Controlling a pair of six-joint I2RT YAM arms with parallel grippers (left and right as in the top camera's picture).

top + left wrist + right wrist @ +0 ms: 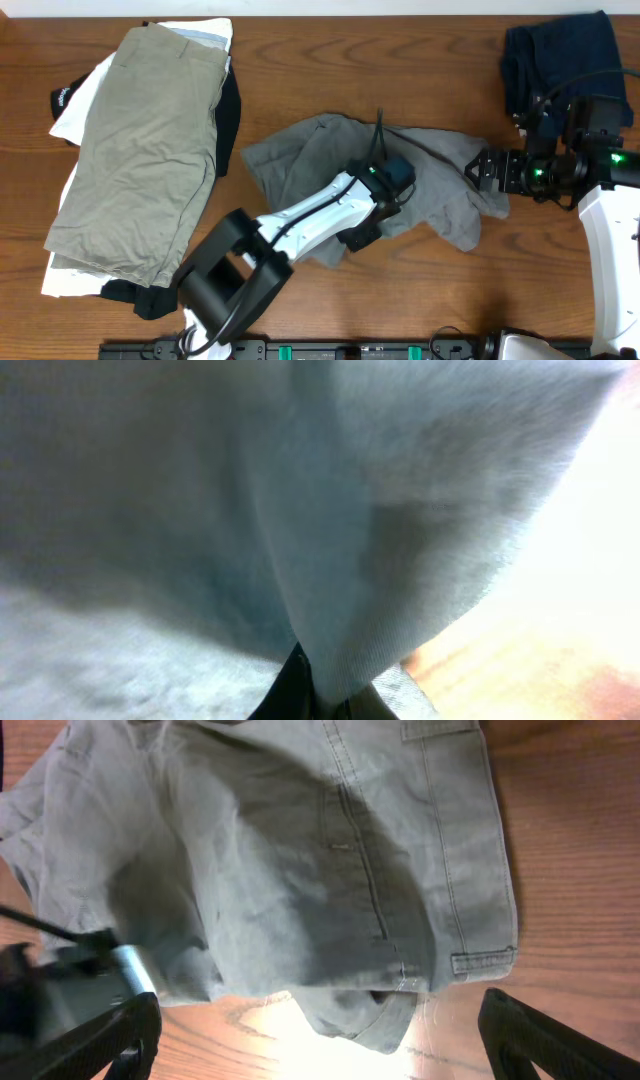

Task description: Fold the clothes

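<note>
1. The grey shorts lie crumpled near the middle of the wooden table, spread unevenly, with one part reaching right toward the right arm.
2. The left arm reaches from the near edge over the lower middle of the grey shorts. In the left wrist view, the left gripper is closed tight on a fold of the grey cloth. The fold rises out from between the fingers and fills most of that view. A bright strip of table shows at the right.
3. The right gripper is at the right edge of the grey shorts, pointing left toward them. Its fingers stand wide apart with nothing between them. In the right wrist view a seam, a pocket flap and a hem of the shorts lie ahead of the jaws.
4. The right fingertips do not touch the cloth.
5. A stack of clothes sits at the left end of the table. Khaki-tan shorts lie flat on top, a white garment shows beneath at the left and near edges, and a black garment shows at the right edge.
6. A navy garment lies bunched at the far right corner, apart from the grey shorts, just behind the right arm.
</note>
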